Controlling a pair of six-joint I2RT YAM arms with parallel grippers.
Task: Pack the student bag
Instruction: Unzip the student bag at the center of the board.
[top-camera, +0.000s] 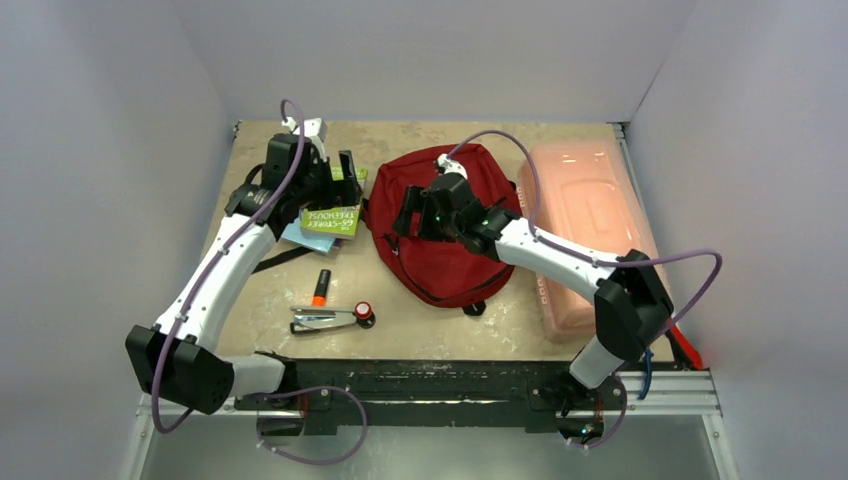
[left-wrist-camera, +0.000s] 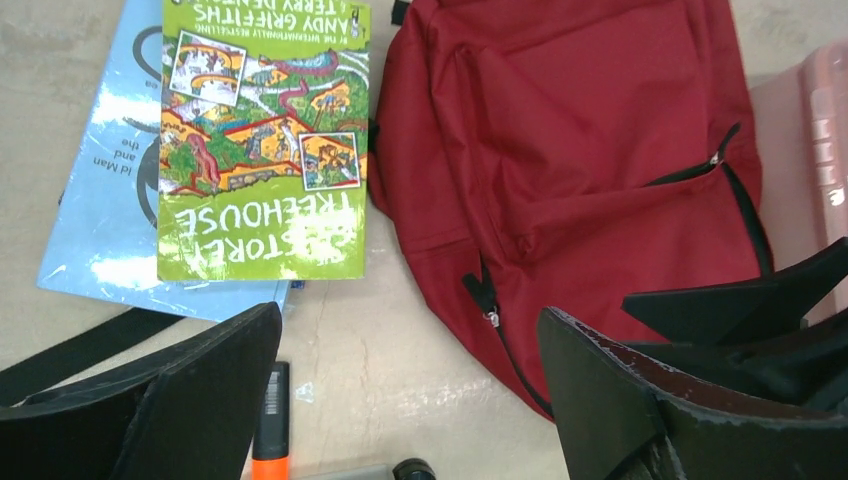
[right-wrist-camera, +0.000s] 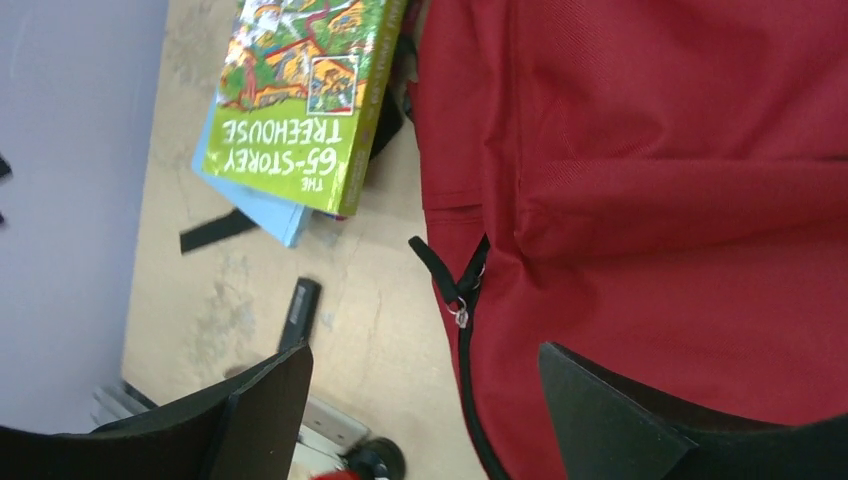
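Red woven fabric, soft and slumped: the student bag (top-camera: 445, 275) lay flat mid-table, between the books and a pale pink translucent box (top-camera: 590, 215); its black zipper looked closed where visible, so opening the bag seemed the step in hand; right gripper (right-wrist-camera: 425, 360) hovered over the bag's edge, jaws spread, nothing held; next move likely calls for pinching the small black zipper pull (right-wrist-camera: 455, 290) squarely; left gripper (left-wrist-camera: 410, 330) likewise gaped empty near a glossy green paperback (left-wrist-camera: 262, 140) stacked on a thin blue book (left-wrist-camera: 95, 200); orange highlighter (top-camera: 320, 288) lay apart.
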